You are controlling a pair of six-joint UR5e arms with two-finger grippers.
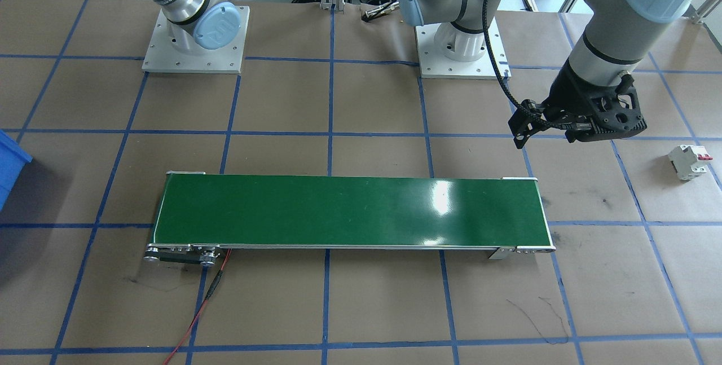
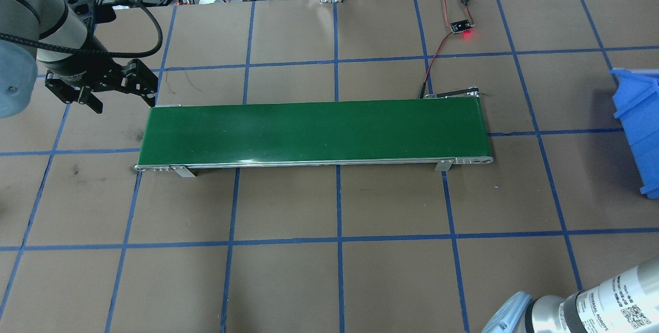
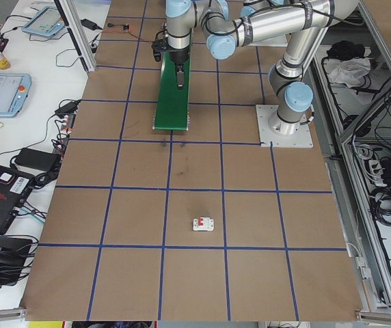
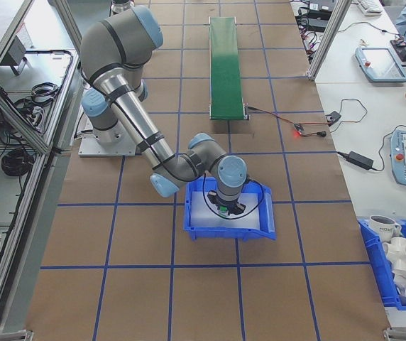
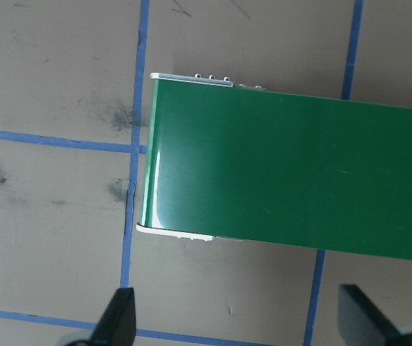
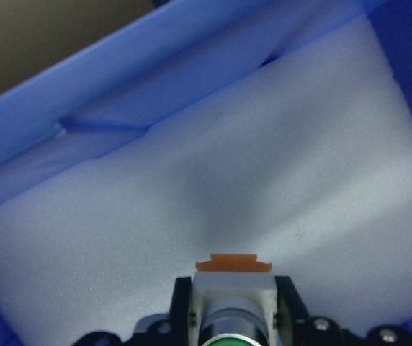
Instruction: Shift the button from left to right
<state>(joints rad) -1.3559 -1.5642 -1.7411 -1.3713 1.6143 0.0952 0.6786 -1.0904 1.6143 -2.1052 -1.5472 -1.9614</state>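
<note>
Look at the right wrist view: the right gripper has its jaws closed on the button, orange base pointing down toward the white foam lining the blue bin. Only one other view shows the button; from the right side you see its green top in that gripper hanging inside the bin. The left gripper has its jaws spread wide with nothing between them, above the end of the green conveyor belt. Only the front and left-side cameras show you the white circuit breaker lying apart on the table.
</note>
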